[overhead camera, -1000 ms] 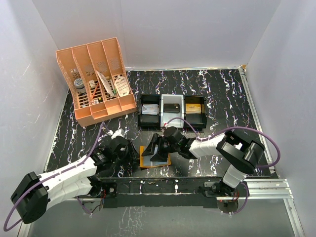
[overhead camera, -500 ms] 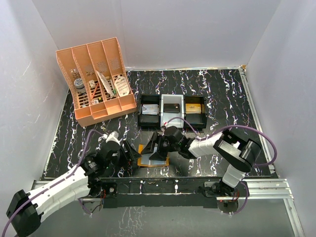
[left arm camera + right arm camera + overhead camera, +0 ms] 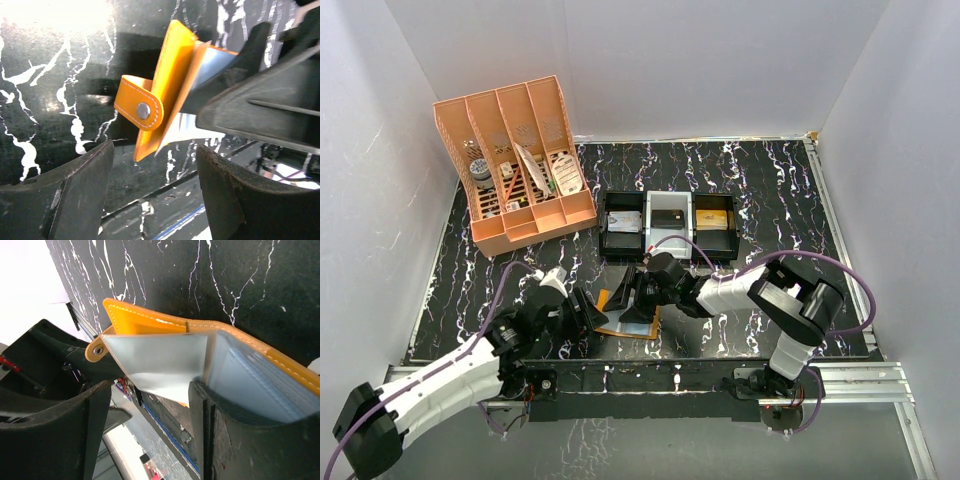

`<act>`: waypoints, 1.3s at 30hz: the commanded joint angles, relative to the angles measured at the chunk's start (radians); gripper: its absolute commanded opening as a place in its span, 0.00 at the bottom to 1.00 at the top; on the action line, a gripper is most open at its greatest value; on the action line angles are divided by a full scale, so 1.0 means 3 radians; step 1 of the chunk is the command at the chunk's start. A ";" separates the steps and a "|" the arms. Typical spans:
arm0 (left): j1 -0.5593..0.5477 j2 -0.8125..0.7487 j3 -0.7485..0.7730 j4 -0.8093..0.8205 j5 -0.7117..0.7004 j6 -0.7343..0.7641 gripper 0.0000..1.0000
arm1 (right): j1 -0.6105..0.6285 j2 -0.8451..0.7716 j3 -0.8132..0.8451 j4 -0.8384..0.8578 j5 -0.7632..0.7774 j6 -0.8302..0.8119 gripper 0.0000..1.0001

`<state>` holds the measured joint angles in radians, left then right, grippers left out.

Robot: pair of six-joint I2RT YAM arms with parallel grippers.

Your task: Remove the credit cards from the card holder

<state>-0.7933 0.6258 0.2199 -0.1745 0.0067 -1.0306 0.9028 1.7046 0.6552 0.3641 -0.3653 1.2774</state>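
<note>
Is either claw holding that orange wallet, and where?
Neither seems to pinch it. The left gripper is open, short of the card holder; the right gripper is open too, one finger against its pale blue inner panel.

Card holder [image 3: 609, 299] boxed between left hand [image 3: 594, 316] and right hand [image 3: 638, 301]; black trays [image 3: 622, 244] near behind; tabletop [image 3: 775, 200] rightward open.

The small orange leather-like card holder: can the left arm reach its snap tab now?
Probably yes. In the left wrist view the open left hand faces the card holder, and its snap tab lies before the gap with nothing between. The right hand is on the far side.
</note>
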 commanded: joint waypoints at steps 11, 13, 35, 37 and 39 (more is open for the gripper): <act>0.0017 0.0778 -0.0024 0.0850 -0.0029 0.0356 0.33 | -0.0125 0.0101 0.0107 -0.0033 -0.0200 -0.0209 0.56; 0.0019 0.0826 -0.0009 0.0948 -0.0001 0.0376 0.20 | -0.0161 0.0069 0.0130 -0.0062 -0.0256 -0.0251 0.56; -0.0125 0.0866 -0.0149 0.0931 0.0004 -0.0472 0.10 | -0.0406 -0.1111 -0.0007 -0.1449 0.0474 -0.0709 0.48; -0.0161 0.0945 -0.0106 0.0887 -0.0014 -0.0478 0.12 | -0.0397 -0.1060 -0.0021 -0.1456 0.0456 -0.0717 0.46; -0.0189 0.0980 -0.0059 0.0795 -0.0038 -0.0467 0.14 | -0.0398 -0.1045 -0.0060 -0.1426 0.0437 -0.0724 0.44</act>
<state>-0.8276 0.8959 0.1585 0.1059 0.0105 -1.1610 0.7826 1.3876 0.6483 -0.1303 -0.2195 1.0489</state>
